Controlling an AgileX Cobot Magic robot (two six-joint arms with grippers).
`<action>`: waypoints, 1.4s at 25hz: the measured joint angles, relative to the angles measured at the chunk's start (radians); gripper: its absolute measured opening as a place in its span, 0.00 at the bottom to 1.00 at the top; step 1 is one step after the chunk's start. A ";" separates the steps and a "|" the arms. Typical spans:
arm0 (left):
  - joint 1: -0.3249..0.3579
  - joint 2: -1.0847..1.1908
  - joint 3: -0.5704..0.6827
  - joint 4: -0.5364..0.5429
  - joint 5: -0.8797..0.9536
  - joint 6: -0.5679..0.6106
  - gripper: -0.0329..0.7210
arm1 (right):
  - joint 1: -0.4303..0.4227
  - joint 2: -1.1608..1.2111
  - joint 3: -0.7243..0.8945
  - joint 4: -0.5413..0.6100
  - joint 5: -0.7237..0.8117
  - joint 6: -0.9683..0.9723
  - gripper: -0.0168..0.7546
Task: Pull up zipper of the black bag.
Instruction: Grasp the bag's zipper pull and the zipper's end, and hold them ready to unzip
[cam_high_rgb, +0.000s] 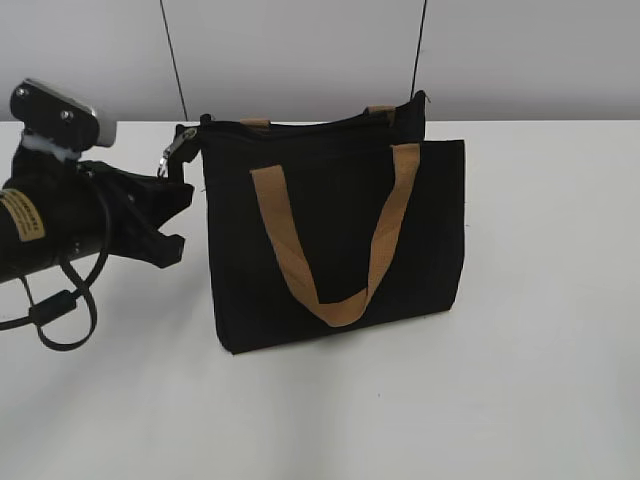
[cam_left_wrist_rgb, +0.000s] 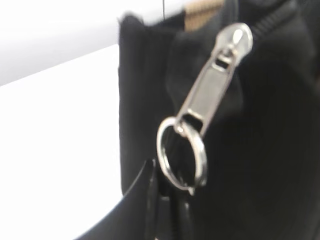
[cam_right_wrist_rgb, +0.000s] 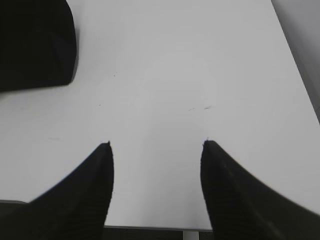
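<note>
The left gripper (cam_left_wrist_rgb: 167, 210), black and smooth, is pinched shut on the round steel ring of the zipper (cam_left_wrist_rgb: 210, 100), whose flat silver-grey pull slants up to a black toothed zip. That zipper sits at the upper left corner of the black bag (cam_high_rgb: 330, 250), a rectangular woven-fabric tote standing upright on the matte white table (cam_high_rgb: 520, 380), its tan webbing handle (cam_high_rgb: 335, 300) hanging in a loop. The right gripper (cam_right_wrist_rgb: 156, 170) hovers over bare tabletop, curved fingers spread wide, holding nothing.
</note>
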 joint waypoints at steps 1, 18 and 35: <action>0.000 -0.023 0.000 0.000 0.007 0.000 0.07 | 0.000 0.000 0.000 0.000 0.000 0.000 0.59; 0.000 -0.199 0.000 0.009 0.022 0.000 0.07 | 0.000 0.000 0.000 0.000 -0.001 0.000 0.59; 0.000 -0.264 0.001 0.009 0.017 0.000 0.07 | 0.000 0.228 -0.005 0.353 0.004 -0.344 0.59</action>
